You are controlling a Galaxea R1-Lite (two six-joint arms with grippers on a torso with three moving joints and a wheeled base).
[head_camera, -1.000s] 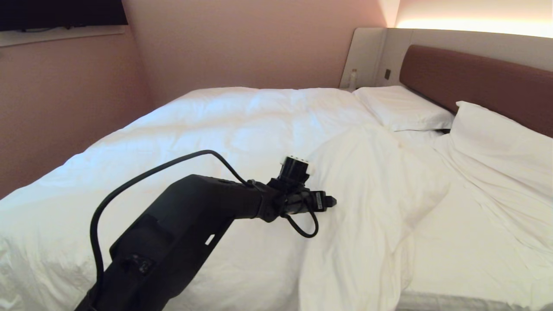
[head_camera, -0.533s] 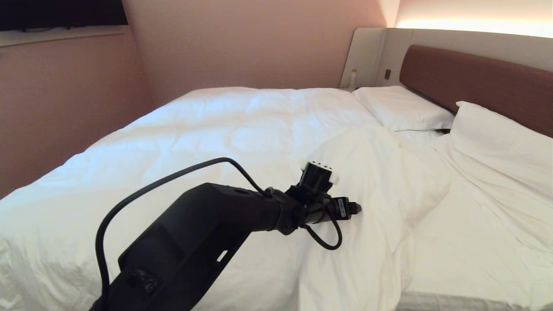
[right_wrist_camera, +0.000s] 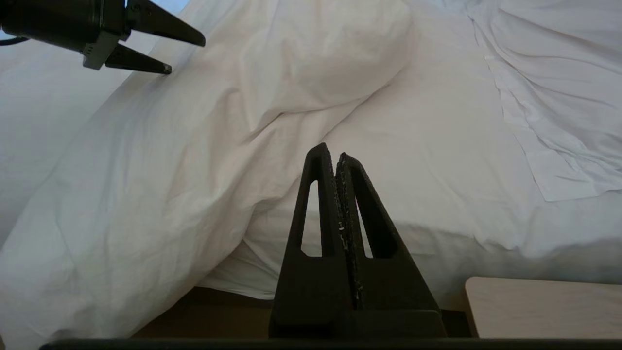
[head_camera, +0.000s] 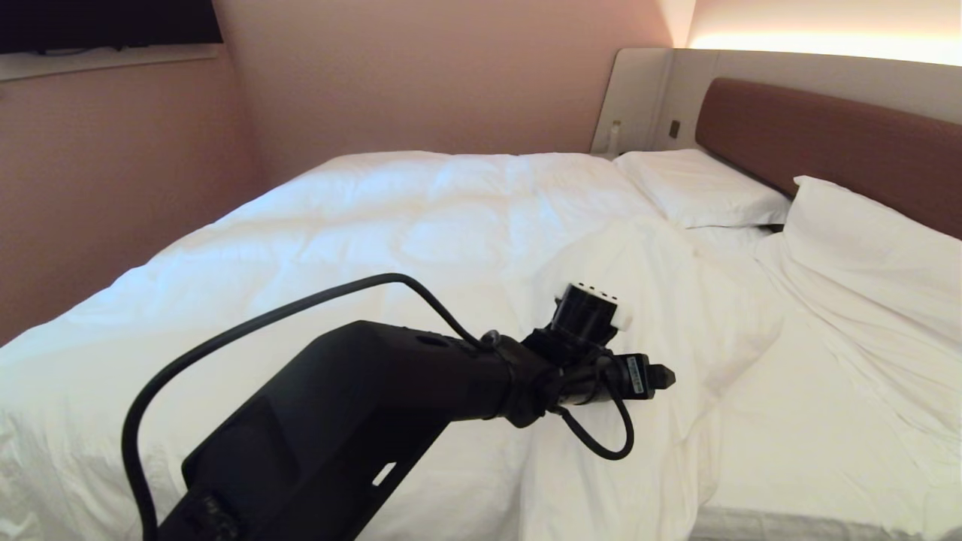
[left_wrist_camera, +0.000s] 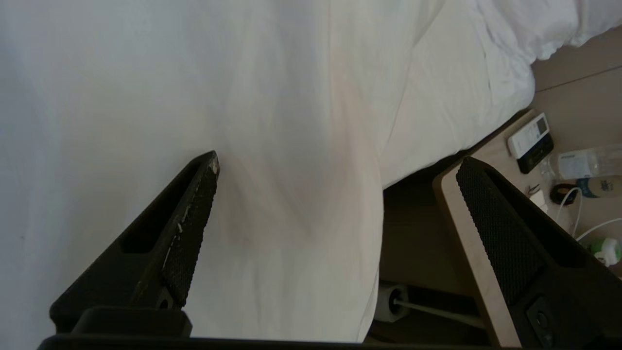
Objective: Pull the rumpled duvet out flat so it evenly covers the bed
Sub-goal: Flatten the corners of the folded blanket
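The duvet (head_camera: 421, 225) lies directly under and ahead of the left gripper (left_wrist_camera: 335, 165), which hangs just above its folded-back corner with the jaws spread wide and nothing between them; the thick turned-over flap (head_camera: 646, 315) (a puffy ridge running toward the near edge of the bed) sits beneath the fingertips (left_wrist_camera: 206, 167), and I cannot tell whether they touch the fabric; beyond and to the left of the gripper the duvet spreads fairly smooth across most of the bed (head_camera: 751, 526), while to its right the bare mattress sheet (head_camera: 812, 421) is uncovered; farther right and ahead of the gripper two white pillows (head_camera: 699, 188) rest against the brown headboard (head_camera: 827, 143), the nearer one rumpled; the right gripper (right_wrist_camera: 336, 160) is parked low at the bedside with its fingers pressed together, empty, pointing at the draped edge of the duvet; beside it stands a pale wooden nightstand (right_wrist_camera: 534, 306), on which a remote (left_wrist_camera: 529, 141), a clear bottle (left_wrist_camera: 588, 165) and white cables are seen in the left wrist view; pinkish walls (head_camera: 413, 75) close the room beyond the bed
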